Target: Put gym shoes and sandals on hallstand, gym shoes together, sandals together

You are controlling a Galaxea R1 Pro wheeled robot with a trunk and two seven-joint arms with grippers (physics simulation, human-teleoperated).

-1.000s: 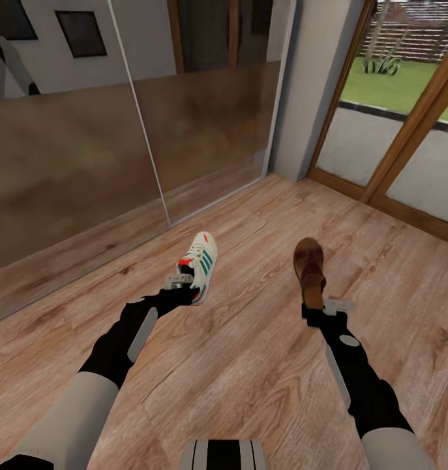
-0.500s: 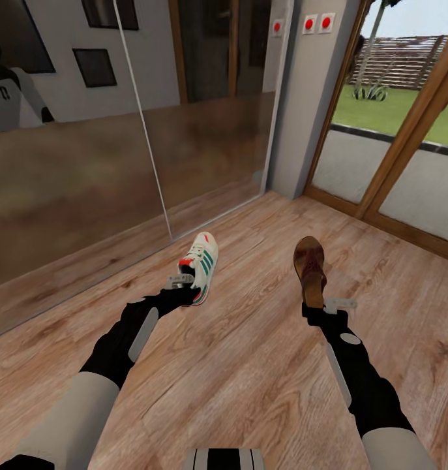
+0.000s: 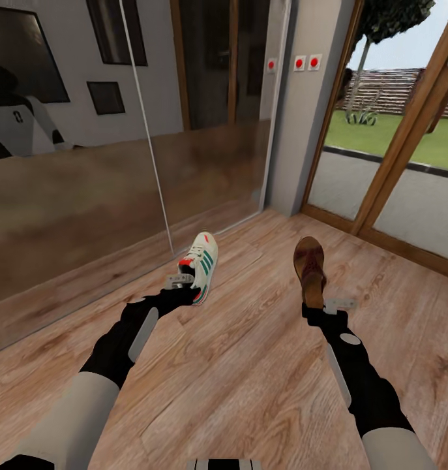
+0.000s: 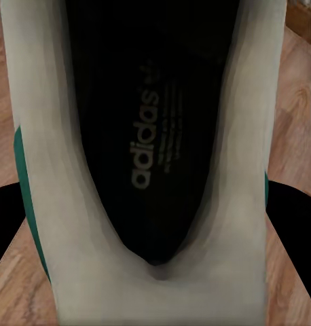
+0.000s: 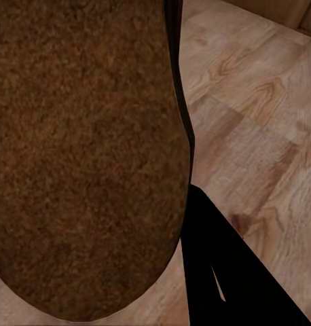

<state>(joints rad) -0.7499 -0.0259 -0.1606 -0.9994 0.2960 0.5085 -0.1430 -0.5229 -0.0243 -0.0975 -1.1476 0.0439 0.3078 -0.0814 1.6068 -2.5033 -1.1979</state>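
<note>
One cream-white gym shoe [image 3: 203,264] with green stripes and a red heel tab is held above the wood floor [image 3: 250,372], heel toward me, by my left gripper [image 3: 184,288], which is shut on its heel. The left wrist view looks into the gym shoe's [image 4: 155,142] dark inside between the black fingers [image 4: 6,224]. My right gripper [image 3: 317,307] is shut on the heel end of a dark brown sandal [image 3: 310,266]. The sandal's brown footbed [image 5: 81,156] lies beside one black finger [image 5: 227,272]. The second gym shoe, the second sandal and the hallstand are out of view.
Glossy mirrored wardrobe doors [image 3: 74,196] run along the left and reflect the floor and the robot. A pale wall post [image 3: 302,117] with red buttons stands ahead. A wood-framed glass door [image 3: 393,170] closes the right side.
The head camera has tilted up, so more of the wall, mirror and outdoors shows. Both arms and the shoe and sandal keep their places in the view.
</note>
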